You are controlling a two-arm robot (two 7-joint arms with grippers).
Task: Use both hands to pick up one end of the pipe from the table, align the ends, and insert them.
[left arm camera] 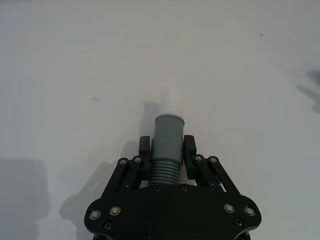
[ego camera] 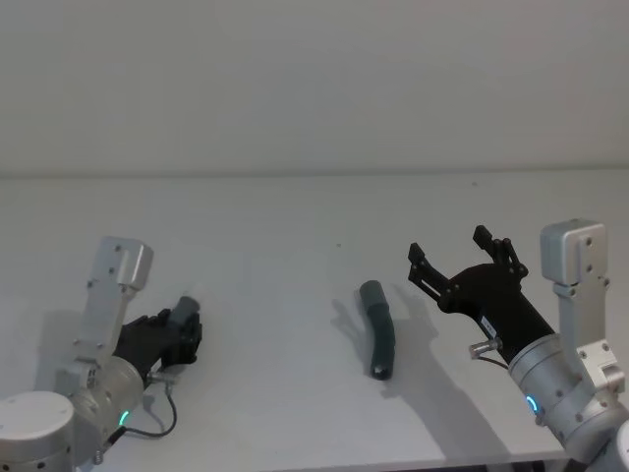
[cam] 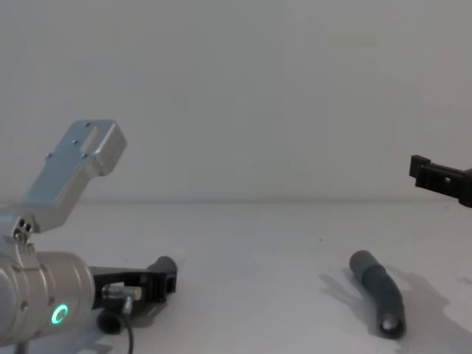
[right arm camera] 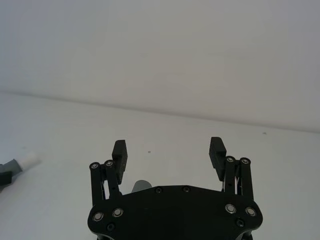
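Note:
One dark grey corrugated pipe piece [ego camera: 379, 330] lies curved on the white table [ego camera: 295, 226], its wider socket end [ego camera: 371, 291] pointing away from me; it also shows in the chest view [cam: 380, 295]. My right gripper [ego camera: 448, 246] hovers open just right of that far end, nothing between its fingers [right arm camera: 119, 152]. At the left, my left gripper [ego camera: 177, 334] is shut on the other pipe piece [left arm camera: 165, 170] low over the table. Its grey cuff [left arm camera: 168, 131] and white tip [left arm camera: 171, 100] stick out past the fingers. That tip [right arm camera: 27, 161] also appears in the right wrist view.
A pale grey wall [ego camera: 314, 79] rises behind the table's far edge. Apart from the lying piece, the table is bare between the two grippers. The table's near edge [ego camera: 324, 462] runs just below the lying piece.

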